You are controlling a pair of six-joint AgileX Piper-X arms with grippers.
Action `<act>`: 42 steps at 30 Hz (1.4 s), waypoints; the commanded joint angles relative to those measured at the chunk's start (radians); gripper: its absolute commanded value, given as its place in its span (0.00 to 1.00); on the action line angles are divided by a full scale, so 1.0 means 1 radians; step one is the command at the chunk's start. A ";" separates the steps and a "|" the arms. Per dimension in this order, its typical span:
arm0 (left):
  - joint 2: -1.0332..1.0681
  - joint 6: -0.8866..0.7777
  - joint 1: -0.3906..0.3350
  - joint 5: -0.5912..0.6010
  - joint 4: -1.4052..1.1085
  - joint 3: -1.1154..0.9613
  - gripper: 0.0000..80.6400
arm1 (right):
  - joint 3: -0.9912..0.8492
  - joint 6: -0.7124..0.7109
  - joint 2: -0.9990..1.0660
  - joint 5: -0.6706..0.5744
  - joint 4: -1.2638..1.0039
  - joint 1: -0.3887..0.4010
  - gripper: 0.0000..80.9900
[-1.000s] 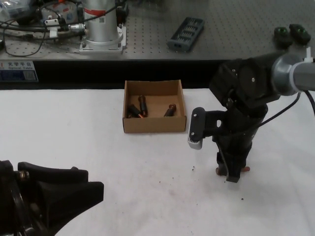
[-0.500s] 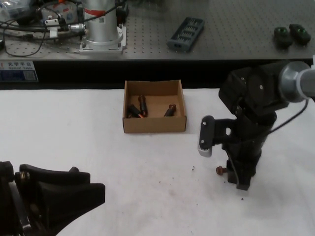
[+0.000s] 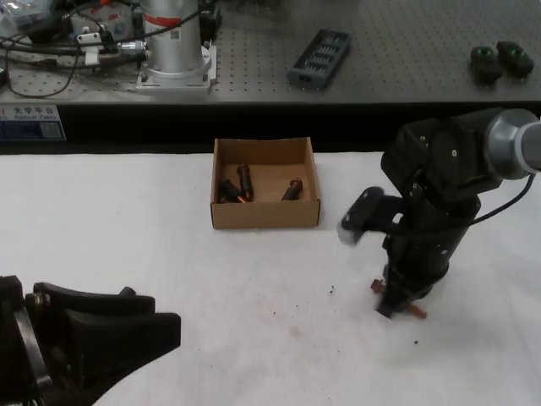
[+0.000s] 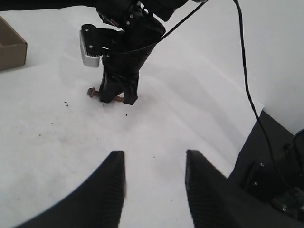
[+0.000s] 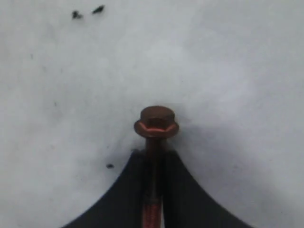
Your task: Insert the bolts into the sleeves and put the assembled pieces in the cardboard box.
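A copper bolt (image 5: 156, 124) lies low at the white table surface, and my right gripper (image 5: 154, 154) is shut on its shank with the hexagonal head sticking out past the fingertips. In the high view the same gripper (image 3: 397, 304) points down at the right, with the bolt (image 3: 377, 286) showing on both sides of it. The left wrist view shows that gripper (image 4: 118, 97) and the bolt (image 4: 92, 92) farther off. My left gripper (image 4: 154, 159) is open with nothing in it, well above the table at the near left (image 3: 127, 326). The cardboard box (image 3: 265, 213) holds three assembled pieces (image 3: 245, 182).
White cloth covers the table, with dark specks (image 3: 331, 290) near the right gripper. Behind the box runs a black edge and a perforated bench with a metal post base (image 3: 173, 59) and a black rack (image 3: 319, 57). A cable (image 4: 247, 85) trails from the right arm.
The right gripper has turned at the wrist and shut on the bolt, which lay free beside it half a second ago. The left arm has barely moved.
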 commanded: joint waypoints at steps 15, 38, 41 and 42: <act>-0.086 -0.038 -0.005 -0.384 -0.012 -0.078 0.38 | 0.002 0.968 -0.147 -0.234 -0.362 0.353 0.05; 0.045 0.138 -0.005 -0.528 0.248 -0.152 0.37 | 0.002 0.885 -0.211 -0.219 -0.215 0.405 0.35; 0.238 0.159 -0.005 -0.531 0.248 -0.245 0.37 | 0.013 0.796 -0.333 0.041 -0.079 0.405 0.35; 0.316 0.159 -0.005 -0.542 0.248 -0.283 0.37 | 0.026 0.772 -0.373 0.103 -0.049 0.405 0.35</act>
